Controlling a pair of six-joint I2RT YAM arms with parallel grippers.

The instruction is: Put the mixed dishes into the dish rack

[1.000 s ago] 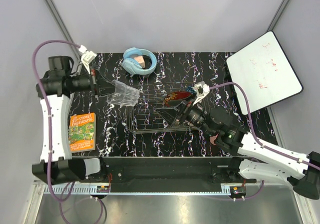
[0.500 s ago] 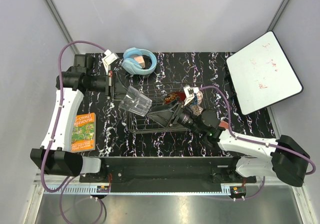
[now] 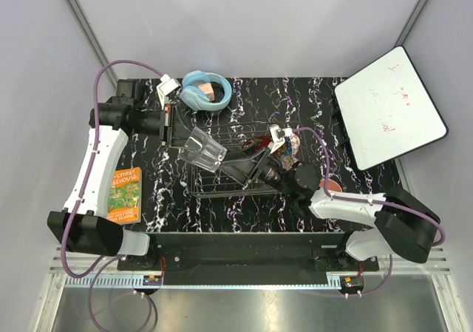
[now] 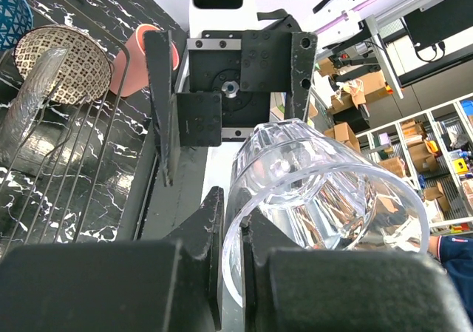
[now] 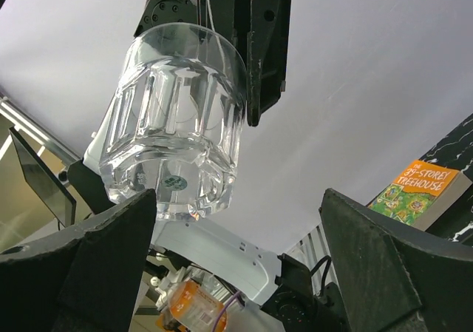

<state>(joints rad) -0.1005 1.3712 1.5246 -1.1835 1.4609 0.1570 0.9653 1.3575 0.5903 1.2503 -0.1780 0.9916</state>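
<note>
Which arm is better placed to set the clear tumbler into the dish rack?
Left. The left gripper is shut on the clear tumbler, holding it above the dish rack at its left end; the right gripper is open and empty.

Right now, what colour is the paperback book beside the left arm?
The paperback book is orange with a green picture; clearest in top external.
</note>
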